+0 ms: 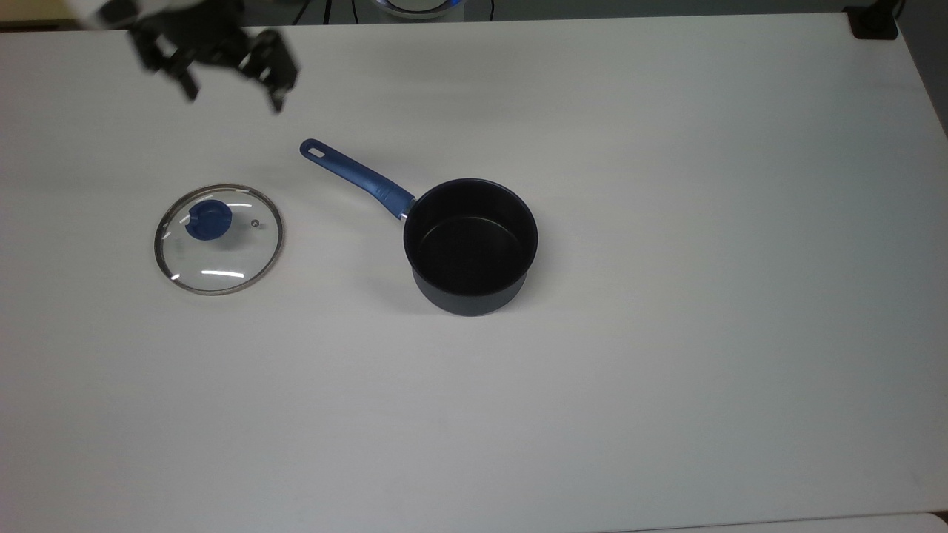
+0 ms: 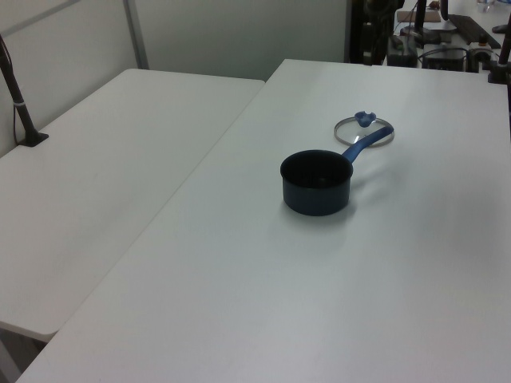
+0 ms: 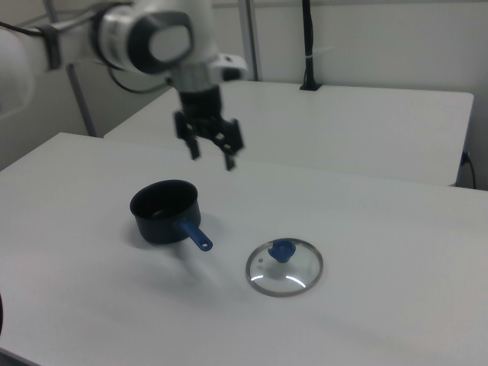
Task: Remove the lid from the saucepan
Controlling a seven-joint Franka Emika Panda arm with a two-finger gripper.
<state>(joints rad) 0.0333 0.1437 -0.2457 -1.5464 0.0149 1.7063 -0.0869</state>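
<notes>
The lid (image 1: 219, 252), clear glass with a steel rim and a blue knob (image 1: 209, 220), lies flat on the white table at the top view's left, apart from the saucepan. The saucepan (image 1: 470, 248) stands uncovered near the middle, its dark inside showing and its blue handle (image 1: 355, 176) pointing toward the lid's side. My gripper (image 1: 233, 92) hangs open and empty, high above the table behind the lid. In the right view the gripper (image 3: 211, 156) hovers above and behind the saucepan (image 3: 164, 210), well clear of the lid (image 3: 284, 267). The left view has the lid (image 2: 364, 128) just beyond the saucepan (image 2: 316, 182).
A black clamp (image 1: 874, 22) sits on the table's far right corner in the top view. A second white table (image 2: 120, 159) adjoins on the left view's left, with a dark pole (image 2: 17, 96) clamped to it. Wide bare tabletop (image 1: 666, 370) spreads around the pan.
</notes>
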